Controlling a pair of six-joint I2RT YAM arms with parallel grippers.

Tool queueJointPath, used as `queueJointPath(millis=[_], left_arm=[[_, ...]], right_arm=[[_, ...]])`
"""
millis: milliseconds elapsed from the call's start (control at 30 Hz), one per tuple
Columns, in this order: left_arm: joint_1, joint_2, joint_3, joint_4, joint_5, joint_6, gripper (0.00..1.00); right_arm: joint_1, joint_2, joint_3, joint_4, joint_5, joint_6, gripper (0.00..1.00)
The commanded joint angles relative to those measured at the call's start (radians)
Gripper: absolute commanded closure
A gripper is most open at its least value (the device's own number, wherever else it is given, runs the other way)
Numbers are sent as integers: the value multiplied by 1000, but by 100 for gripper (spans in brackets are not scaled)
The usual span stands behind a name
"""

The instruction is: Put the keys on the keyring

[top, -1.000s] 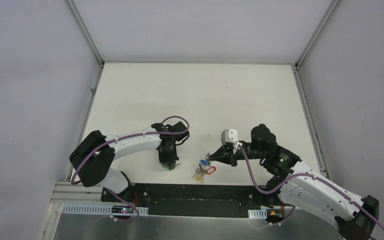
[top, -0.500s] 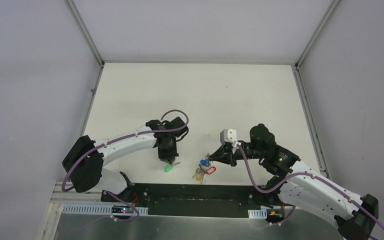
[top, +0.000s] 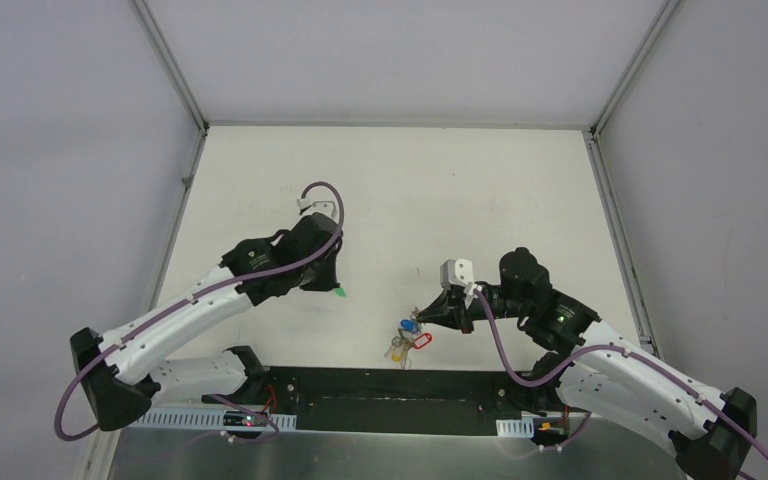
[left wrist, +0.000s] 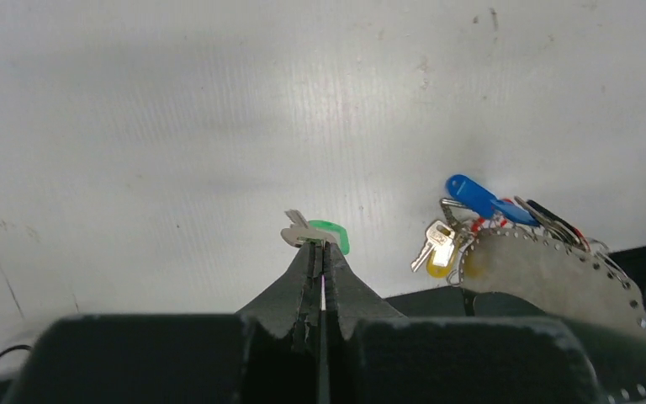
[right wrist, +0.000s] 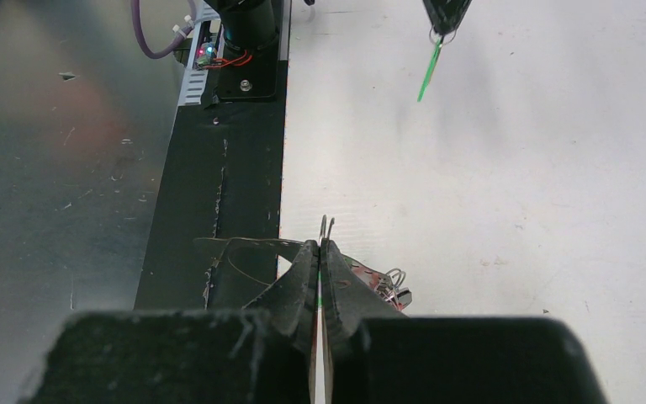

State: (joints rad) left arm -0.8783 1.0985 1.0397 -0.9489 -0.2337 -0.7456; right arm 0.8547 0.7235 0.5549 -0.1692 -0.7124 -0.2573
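Pinched between the shut tips of the left gripper [left wrist: 320, 249] — the green-tagged key [left wrist: 328, 235], up off the table [top: 410, 200], left of the keyring [top: 410, 335] and well apart from it. From the right wrist, edge-on: a thin green sliver, long axis near upright, lower end tilted slightly left. From the left wrist instead, the tag's broad oval face, silver metal beside it. Clamped on the keyring's grey wire — the right gripper [right wrist: 323, 248], with the blue-tagged key [left wrist: 471, 194], red tag [top: 421, 340] and yellow tag [top: 397, 350] bunched near the table's near edge.
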Motion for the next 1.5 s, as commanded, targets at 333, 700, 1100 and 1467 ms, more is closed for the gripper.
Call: queueJointPath(millis=[333,700,1100,1467], left_arm=[[-13,-319,-181,605,474,755,100],[-24,-222,-214,783,877,895,100],[-169,-205,-239,798,797,1110,100],[-220,-221,-247,792,693,1219,100]], right_arm=[[1,27,71,87,-24,69,100],[2,12,38,165,-40,99,100],[3,-64,-42,190,-127,-80,100],[3,-63,-23,92,-207,-231,100]])
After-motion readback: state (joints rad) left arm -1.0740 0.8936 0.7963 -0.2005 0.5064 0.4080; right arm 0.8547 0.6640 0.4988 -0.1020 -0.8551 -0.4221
